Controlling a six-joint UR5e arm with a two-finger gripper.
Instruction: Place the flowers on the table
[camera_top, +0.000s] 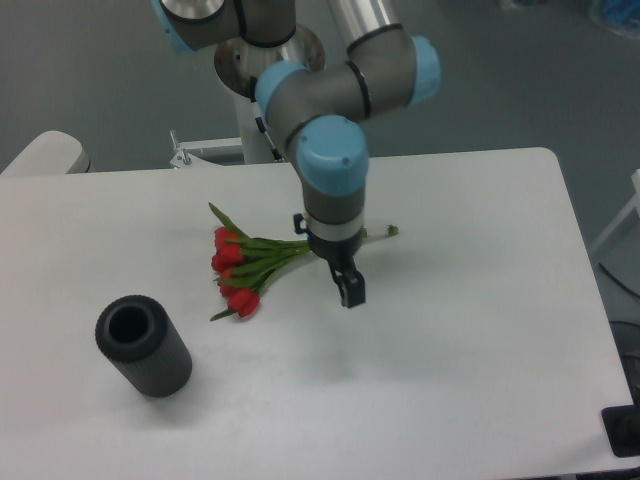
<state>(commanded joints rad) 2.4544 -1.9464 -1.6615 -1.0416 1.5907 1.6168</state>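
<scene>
Red tulips (240, 268) lie flat on the white worktop (450, 350) — placement looks complete; the gripper (351, 290) hangs beside the stems, holding nothing, its spread impossible to tell.

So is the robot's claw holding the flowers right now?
It looks like no. The flowers lie on the table, and the gripper hangs beside their stems with nothing visible between its fingers.

You cannot see the middle of the flowers' (243, 262) stems; the arm's wrist (333, 205) covers them. The gripper (352, 290) shows as one dark shape, its jaws unreadable. The worktop's (450, 330) near edge and left side run out of frame.
</scene>
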